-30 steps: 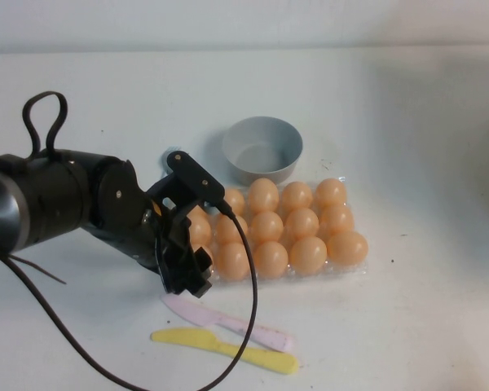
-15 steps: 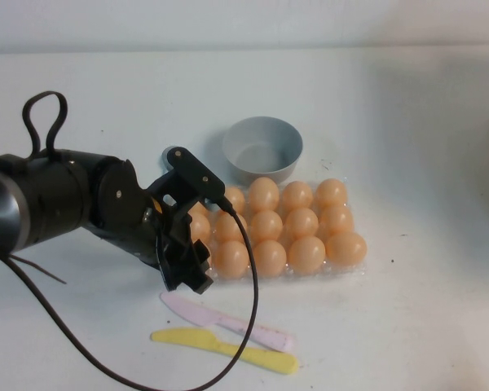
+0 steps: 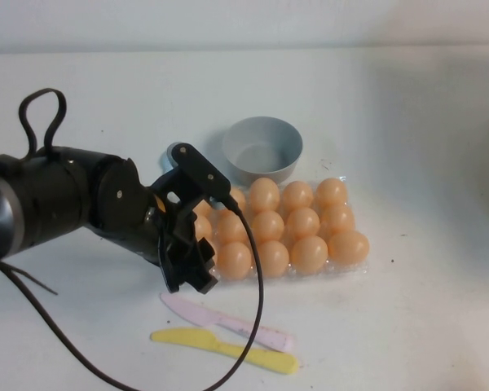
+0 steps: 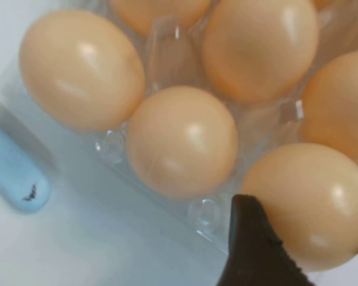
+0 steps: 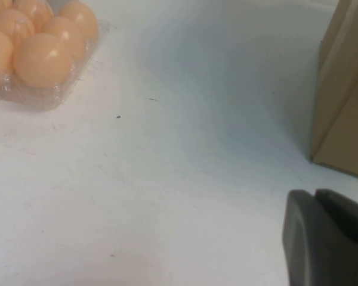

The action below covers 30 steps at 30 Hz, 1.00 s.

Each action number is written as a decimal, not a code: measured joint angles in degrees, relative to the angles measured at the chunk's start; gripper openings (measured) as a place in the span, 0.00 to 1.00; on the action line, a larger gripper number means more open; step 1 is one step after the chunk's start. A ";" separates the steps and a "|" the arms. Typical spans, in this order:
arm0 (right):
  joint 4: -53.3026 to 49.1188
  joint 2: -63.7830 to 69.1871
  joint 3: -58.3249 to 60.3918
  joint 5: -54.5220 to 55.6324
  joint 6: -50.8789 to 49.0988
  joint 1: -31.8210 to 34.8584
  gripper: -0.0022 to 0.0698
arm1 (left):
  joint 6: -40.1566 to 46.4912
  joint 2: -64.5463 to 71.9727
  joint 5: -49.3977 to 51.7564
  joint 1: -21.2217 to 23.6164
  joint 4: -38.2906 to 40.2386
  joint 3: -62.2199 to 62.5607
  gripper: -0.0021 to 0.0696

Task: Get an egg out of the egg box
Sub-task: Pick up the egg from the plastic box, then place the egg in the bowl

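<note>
The left tool (image 3: 189, 273), a matte black blocky assembly on a thick dark arm, sits low over the near-left corner of the egg box (image 3: 354, 271). From the left wrist, one dark, tapered, finely grained fingertip (image 4: 250, 250) lies against a smooth orange-tan egg (image 4: 313, 202) in a corner cup; the other finger barely shows, so I cannot tell how wide the tool stands or whether it grips. The egg box is thin, clear, glossy plastic with rounded cups, filled with alike shiny eggs. Beyond it stands a round grey bowl (image 3: 262, 149). Nearer the robot lie a flat pale pink knife (image 3: 226, 322) and a yellow knife (image 3: 224, 350) on the white worktop (image 3: 407, 106). The right tool (image 5: 325, 238) hangs well right of the box, beside a brown cardboard box (image 5: 343, 95), fingers closed together.
</note>
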<state>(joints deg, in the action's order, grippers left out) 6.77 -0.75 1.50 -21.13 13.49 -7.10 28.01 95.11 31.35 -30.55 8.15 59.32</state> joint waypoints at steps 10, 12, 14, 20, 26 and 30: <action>0.00 0.00 0.00 0.00 0.00 0.00 0.01 | -7.02 -7.44 2.65 -0.84 -4.11 0.00 0.47; 0.00 0.00 0.00 0.00 0.00 0.00 0.01 | -7.47 -8.79 2.66 -1.02 -4.35 0.68 0.47; 0.00 0.00 0.00 0.00 0.00 0.00 0.01 | -7.67 -9.59 0.89 -1.11 -4.35 2.20 0.47; 0.00 0.00 0.00 0.00 0.00 0.00 0.01 | -7.81 -6.97 -17.70 -1.11 -4.74 5.70 0.47; 0.00 0.00 0.00 0.00 0.00 0.00 0.01 | -7.94 5.86 -34.04 -1.11 -4.74 12.44 0.47; 0.00 0.00 0.00 0.00 0.00 0.00 0.01 | -10.50 15.16 -35.33 -1.11 -4.74 19.34 0.47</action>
<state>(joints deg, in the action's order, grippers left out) 6.77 -0.75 1.50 -21.13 13.49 -7.10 17.51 110.27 -3.97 -31.66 3.40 78.65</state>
